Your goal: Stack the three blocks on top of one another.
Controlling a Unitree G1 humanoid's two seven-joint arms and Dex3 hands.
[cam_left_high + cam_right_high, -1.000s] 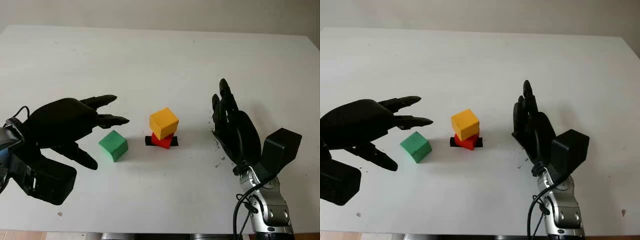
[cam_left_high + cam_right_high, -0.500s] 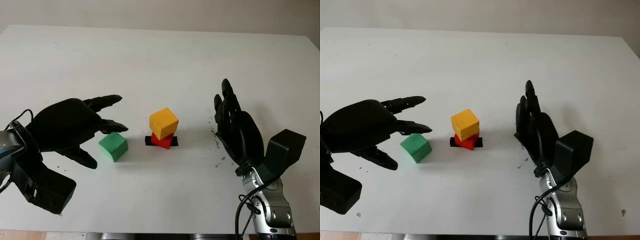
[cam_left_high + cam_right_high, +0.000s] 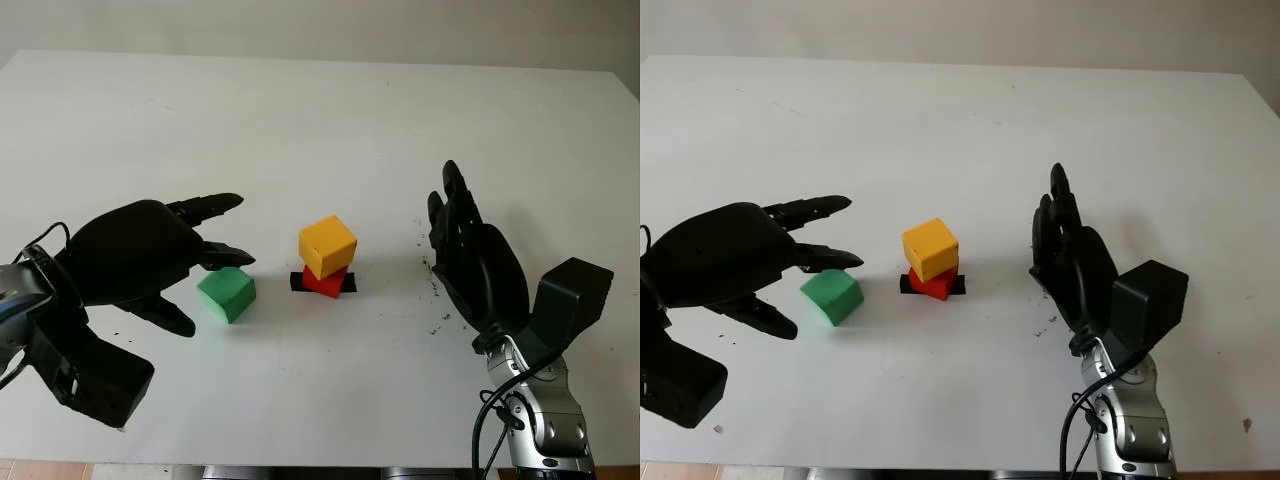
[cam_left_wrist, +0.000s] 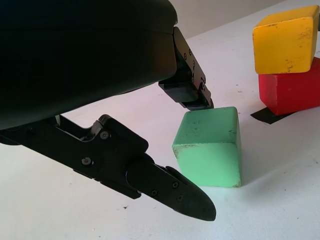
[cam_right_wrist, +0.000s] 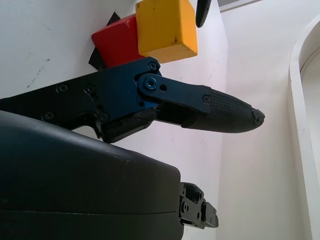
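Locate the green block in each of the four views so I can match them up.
Left eye view: green block on the table, left of centre, just beyond the left hand, which is open.
Right eye view: same spot, left of the stack.
Left wrist view: centre, close to the hand's fingers.
Right wrist view: I can't find it there.
Shared landmark: the yellow block sitting on the red block, standing on black tape.
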